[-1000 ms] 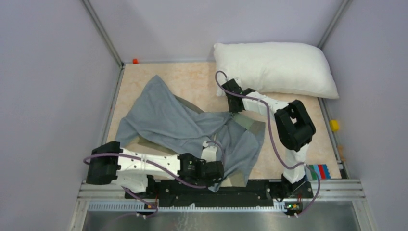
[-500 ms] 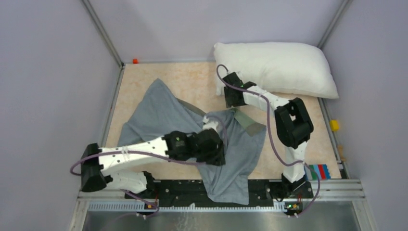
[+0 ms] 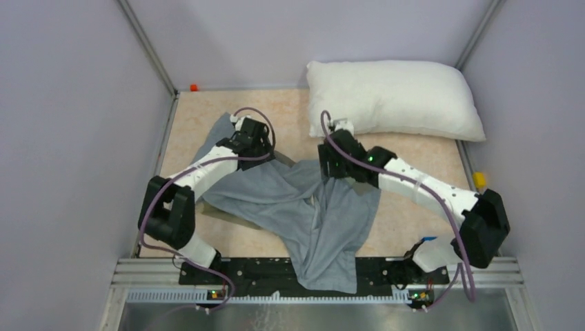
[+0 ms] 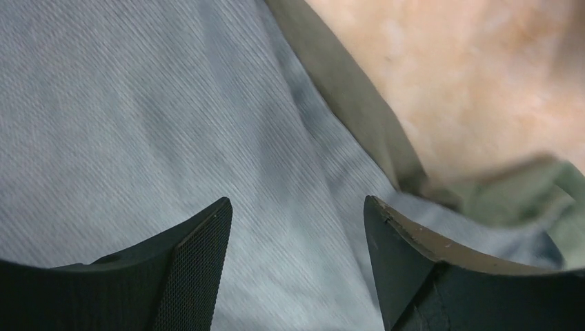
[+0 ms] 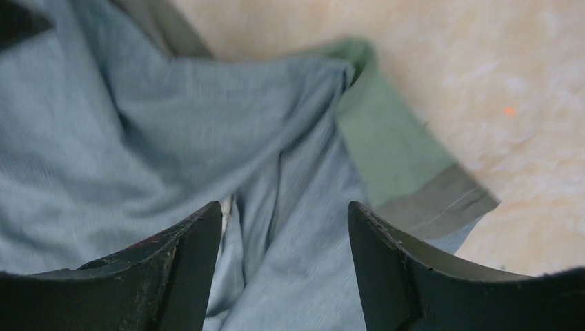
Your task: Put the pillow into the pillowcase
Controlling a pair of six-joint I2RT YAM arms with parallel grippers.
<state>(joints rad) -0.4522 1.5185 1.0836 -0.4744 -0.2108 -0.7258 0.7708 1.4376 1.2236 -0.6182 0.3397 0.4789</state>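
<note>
Top external: plump pillow (image 3: 394, 96) in the far right corner of the surface (image 3: 283, 110); limp pillowcase (image 3: 303, 207) crumpled mid-surface, trailing over the near edge. My left gripper (image 4: 296, 215) and right gripper (image 5: 284, 215) hang open above it; I'd pinch its greenish hem (image 5: 388, 141).

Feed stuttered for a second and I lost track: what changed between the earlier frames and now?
The left end effector swung from the near edge to the far-left part of the pillowcase. The right end effector rose above the cloth's far-right edge. Both are open now, holding nothing. The cloth bunched toward the middle, its near end sliding nearer. The pillow stayed put.
</note>
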